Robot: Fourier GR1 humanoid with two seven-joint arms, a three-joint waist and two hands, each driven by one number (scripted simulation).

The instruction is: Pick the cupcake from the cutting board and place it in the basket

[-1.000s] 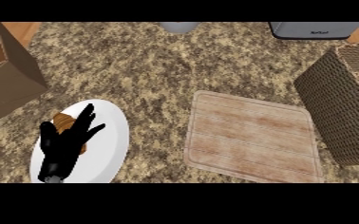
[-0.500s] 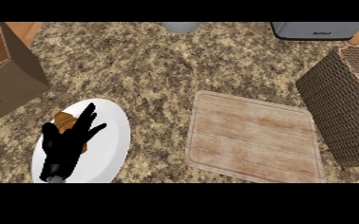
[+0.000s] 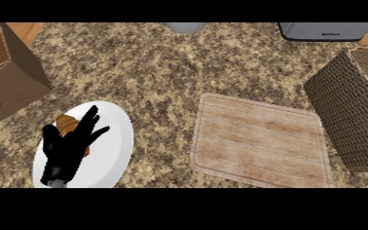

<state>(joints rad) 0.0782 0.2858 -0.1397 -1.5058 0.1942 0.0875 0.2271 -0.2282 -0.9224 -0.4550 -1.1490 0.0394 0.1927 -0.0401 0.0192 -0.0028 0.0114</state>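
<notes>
**Left hand over cupcake on plate; board bare**

Left hand (image 3: 69, 146) hovers over the white plate (image 3: 115, 141) at lower left of the surface (image 3: 179, 68), fingers spread and nearly straight, clenched on nothing. Under them sits a brown item, prob. the cupcake (image 3: 67, 124), mostly hidden by my fingers; it rests on the plate, not on the cutting board (image 3: 259, 139), which lies well apart to the right w/ nothing on it. Basket (image 3: 345, 107) stands just beside the board's right edge. Right hand: not visible.

Handling (judgement): light, soft, crumbly; top likely squashes and smears if pressed. Best hold is low on the sides, around the wrapper/base, thumb opposite fingers, w/ no squeeze on the top. Keep upright during carry across to the basket.
</notes>
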